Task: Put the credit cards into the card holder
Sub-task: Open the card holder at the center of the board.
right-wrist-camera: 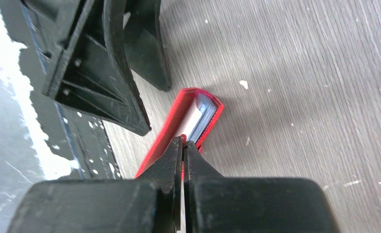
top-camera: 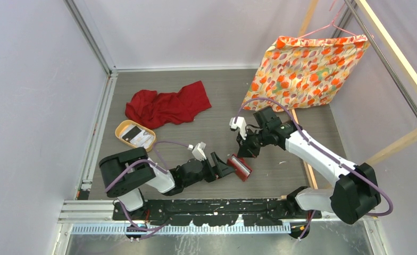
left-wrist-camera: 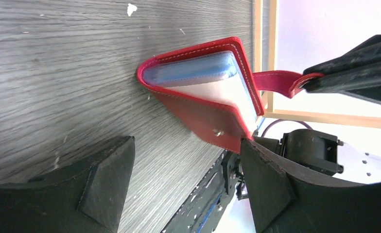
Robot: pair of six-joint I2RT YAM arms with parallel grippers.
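The right end effector (right-wrist-camera: 182, 141) pinches the snap tab (left-wrist-camera: 276, 79) of the card holder (left-wrist-camera: 203, 114) on the worktop (left-wrist-camera: 57, 58); the left end effector (left-wrist-camera: 187, 145) stands wide beside it. We judge opening in hand; next, brace its cover.

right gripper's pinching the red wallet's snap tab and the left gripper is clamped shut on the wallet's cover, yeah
Not quite. The left gripper is open, not clamped: the left wrist view shows its fingers spread apart, with the red wallet held upright by its tab ahead of them. The rest holds: the right gripper is shut on the snap tab.
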